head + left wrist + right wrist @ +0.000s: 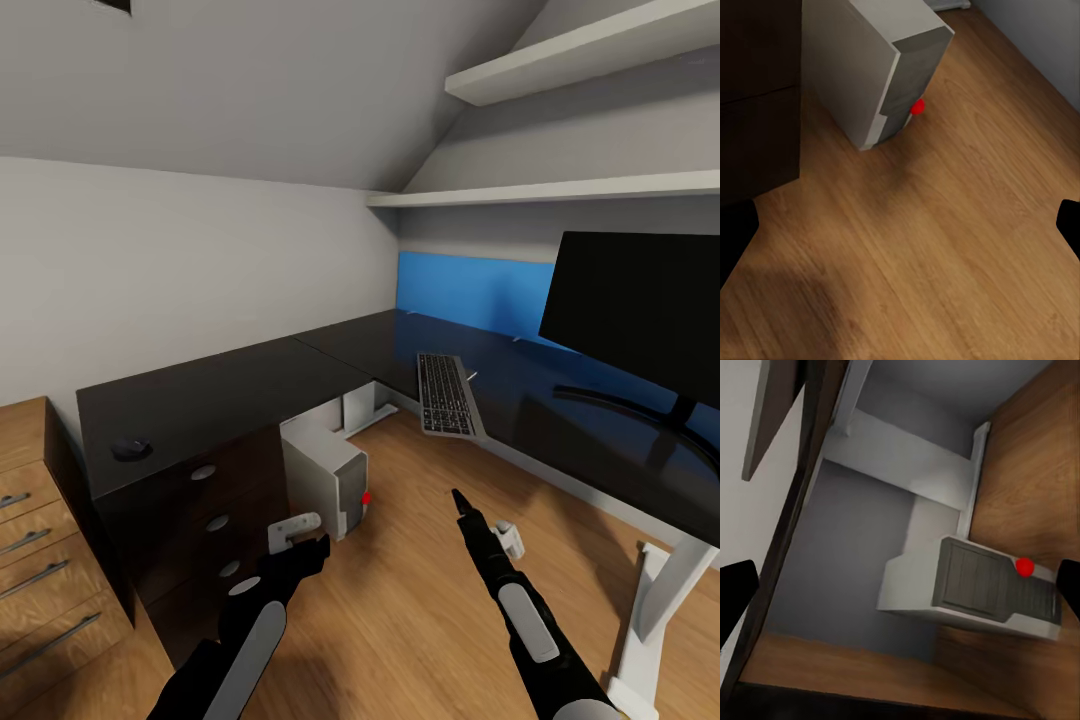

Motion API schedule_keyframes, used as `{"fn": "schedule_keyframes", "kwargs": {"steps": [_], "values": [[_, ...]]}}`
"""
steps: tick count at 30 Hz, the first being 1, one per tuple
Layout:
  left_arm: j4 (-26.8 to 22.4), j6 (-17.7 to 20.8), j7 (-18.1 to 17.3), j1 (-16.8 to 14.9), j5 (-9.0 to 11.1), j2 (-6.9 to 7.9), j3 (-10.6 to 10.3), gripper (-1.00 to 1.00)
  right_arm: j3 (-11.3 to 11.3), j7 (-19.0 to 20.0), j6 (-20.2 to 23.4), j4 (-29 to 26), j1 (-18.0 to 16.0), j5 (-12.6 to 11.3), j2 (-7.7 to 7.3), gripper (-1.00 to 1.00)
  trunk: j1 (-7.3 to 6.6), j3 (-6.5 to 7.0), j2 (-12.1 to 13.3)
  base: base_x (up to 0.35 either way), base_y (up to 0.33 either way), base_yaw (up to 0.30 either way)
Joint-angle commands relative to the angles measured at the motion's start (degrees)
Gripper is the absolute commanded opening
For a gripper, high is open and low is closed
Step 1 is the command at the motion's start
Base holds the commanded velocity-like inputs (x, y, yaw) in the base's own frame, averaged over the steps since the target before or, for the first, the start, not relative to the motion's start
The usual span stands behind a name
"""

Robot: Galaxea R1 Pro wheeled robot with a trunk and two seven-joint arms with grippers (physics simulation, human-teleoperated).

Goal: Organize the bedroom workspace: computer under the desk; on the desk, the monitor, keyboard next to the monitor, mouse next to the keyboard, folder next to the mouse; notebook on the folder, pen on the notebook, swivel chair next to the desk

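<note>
The L-shaped black table (260,385) is filling the corner of the room, and the computer (328,478) is standing on the wooden floor (420,600) under it, in the inner corner beside the black drawers (215,520), its red button facing out. The monitor (640,305) is sitting on the table's right wing near its back edge, and the keyboard (446,394) is lying just beside it toward the corner, overhanging the front edge. The mouse (131,449) is resting near the front corner of the left wing, well apart from the keyboard. The left gripper (300,545) is hanging low in front of the drawers, its fingers (735,232) spread wide and gripping nothing, with the computer (881,67) ahead of them on the floor (930,247). The right gripper (462,505) is pointing toward the space under the table, its fingers (731,596) likewise standing far apart and empty, with the computer (975,589) between them farther off. A wooden chest of drawers (40,560) is standing against the table's left end.
</note>
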Motion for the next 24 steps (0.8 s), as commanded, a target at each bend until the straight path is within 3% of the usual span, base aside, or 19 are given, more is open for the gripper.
{"fn": "schedule_keyframes", "kwargs": {"steps": [1,3,6,12,15,24], "values": [[-0.1,0.1,0.5,0.0,0.5,0.01,-0.1,1.0,-0.2,0.3,-0.1,0.0,0.0,-0.8,0.09,1.0,-0.01,-0.06,0.0,0.0,0.0,0.0],[-0.1,0.1,0.5,0.0,0.5,0.02,-0.1,1.0,-0.2,0.2,-0.2,0.1,0.0,-1.5,0.16,1.0,-0.01,-0.06,0.0,0.0,0.0,0.0],[-0.1,0.1,0.5,0.0,0.5,0.02,-0.1,1.0,-0.3,0.1,1.1,0.1,0.0,-4.4,0.19,1.0,-0.01,-0.06,0.0,0.0,0.0,0.0],[-0.1,0.1,0.5,0.0,0.5,0.02,-0.1,1.0,-0.4,0.0,6.3,0.1,-0.1,-12.2,0.09,1.0,-0.01,-0.06,0.0,0.0,0.0,0.0],[-0.1,0.1,0.5,0.0,0.5,0.01,-0.1,1.0,-0.4,0.0,8.1,0.1,-0.1,-14.6,0.03,1.0,-0.01,-0.06,0.0,0.0,0.0,0.0],[-0.1,0.1,0.5,0.0,0.6,0.01,-0.2,1.0,-0.4,0.0,9.4,0.1,-0.1,-17.8,-0.09,1.0,-0.01,-0.06,0.0,0.04,0.0,0.0]]}}
